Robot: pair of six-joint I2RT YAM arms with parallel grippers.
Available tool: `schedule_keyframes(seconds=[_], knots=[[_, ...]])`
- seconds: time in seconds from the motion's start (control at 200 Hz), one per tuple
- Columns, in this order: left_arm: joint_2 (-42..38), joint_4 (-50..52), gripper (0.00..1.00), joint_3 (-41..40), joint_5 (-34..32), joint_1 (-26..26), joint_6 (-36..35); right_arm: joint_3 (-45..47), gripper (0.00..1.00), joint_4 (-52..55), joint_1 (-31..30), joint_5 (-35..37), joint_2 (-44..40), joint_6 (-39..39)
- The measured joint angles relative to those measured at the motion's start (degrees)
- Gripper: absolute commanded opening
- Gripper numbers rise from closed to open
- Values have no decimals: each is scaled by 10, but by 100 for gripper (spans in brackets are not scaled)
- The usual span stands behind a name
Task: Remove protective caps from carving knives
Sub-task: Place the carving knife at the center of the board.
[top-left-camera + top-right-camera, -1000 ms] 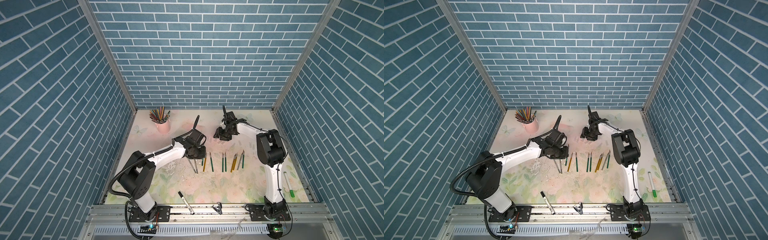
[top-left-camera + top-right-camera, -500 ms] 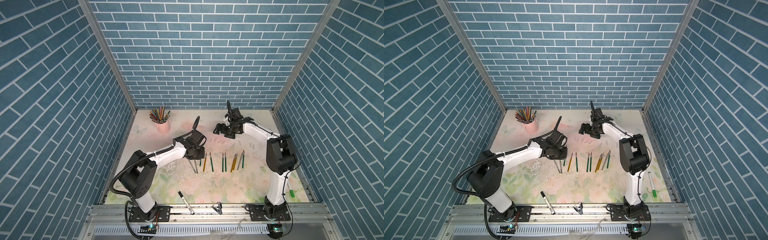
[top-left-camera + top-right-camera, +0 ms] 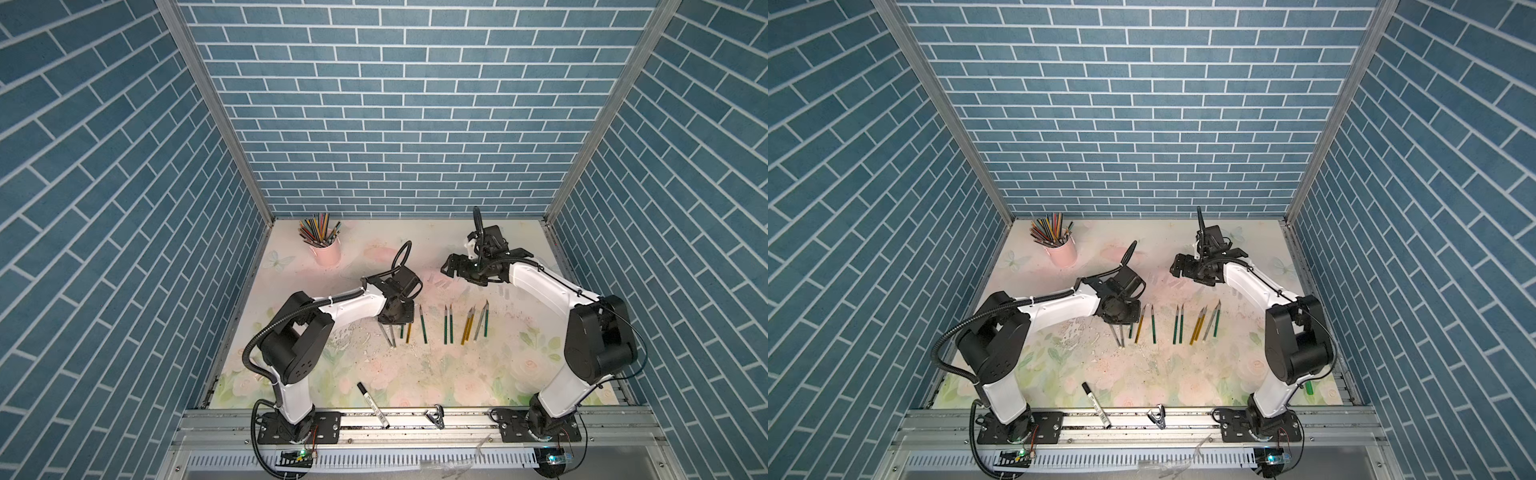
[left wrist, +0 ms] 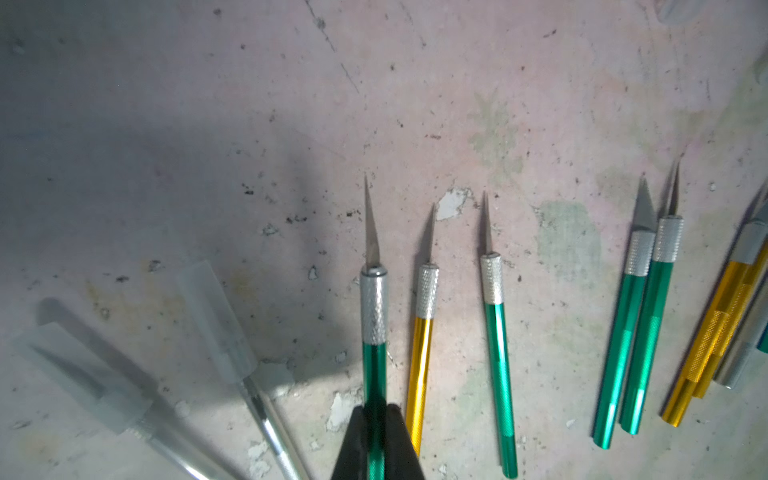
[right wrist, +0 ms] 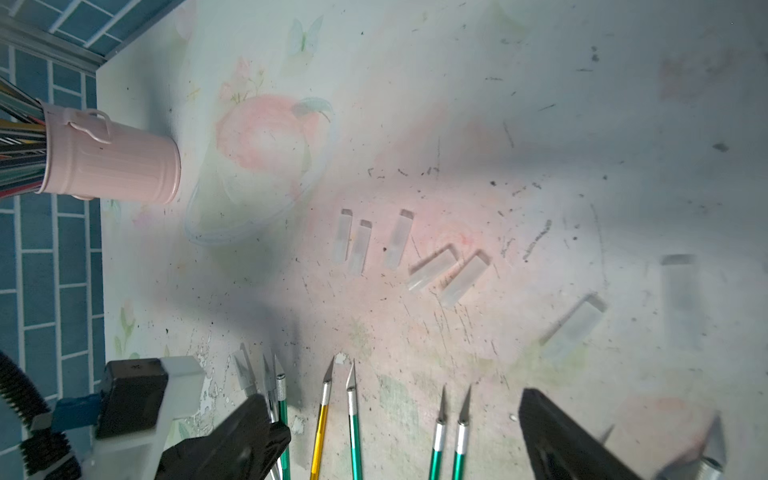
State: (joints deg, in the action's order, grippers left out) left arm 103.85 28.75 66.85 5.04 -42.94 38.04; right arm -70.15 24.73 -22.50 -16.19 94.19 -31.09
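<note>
My left gripper (image 4: 376,415) is shut on the handle of a green carving knife (image 4: 374,316) whose blade is bare; in both top views it (image 3: 397,318) points down at the row's left end. Beside it lie two silver knives wearing translucent protective caps (image 4: 216,316). More bare knives (image 3: 448,324), green and gold, lie in a row on the mat. My right gripper (image 5: 405,436) hangs open and empty above the mat behind the row (image 3: 453,266). Several loose caps (image 5: 428,270) lie scattered under it.
A pink cup of coloured pencils (image 3: 326,251) stands at the back left. A black-capped white marker (image 3: 372,405) and a black clip (image 3: 434,417) lie at the front edge. A green pen (image 3: 1309,387) lies front right, behind the right arm's base. Brick walls enclose the mat.
My right gripper has opened wide, and that arm's elbow has swung out to the right and down. The left gripper has stayed shut on the green knife and moved a little to the right and toward the front.
</note>
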Motion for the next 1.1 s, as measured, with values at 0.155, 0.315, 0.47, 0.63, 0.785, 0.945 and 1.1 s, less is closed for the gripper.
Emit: schedule_keyframes(seconds=[0.155, 0.315, 0.47, 0.63, 0.785, 0.945, 1.1], knots=[[7, 6, 3, 6, -10, -3, 14, 32, 94, -2, 10, 17, -43, 1], [8, 6, 8, 7, -12, -3, 26, 54, 93, -3, 15, 26, -64, 1], [9, 6, 11, 7, -12, -5, 32, 66, 93, 0, 19, 29, -66, 1], [9, 8, 12, 7, -12, -5, 35, 66, 93, 0, 24, 32, -68, 1], [10, 10, 16, 10, -13, -5, 36, 66, 93, 1, 26, 35, -71, 1], [10, 10, 20, 14, -14, -5, 36, 66, 93, 2, 27, 35, -77, 1], [10, 10, 23, 14, -14, -5, 36, 66, 93, 2, 28, 35, -80, 1]])
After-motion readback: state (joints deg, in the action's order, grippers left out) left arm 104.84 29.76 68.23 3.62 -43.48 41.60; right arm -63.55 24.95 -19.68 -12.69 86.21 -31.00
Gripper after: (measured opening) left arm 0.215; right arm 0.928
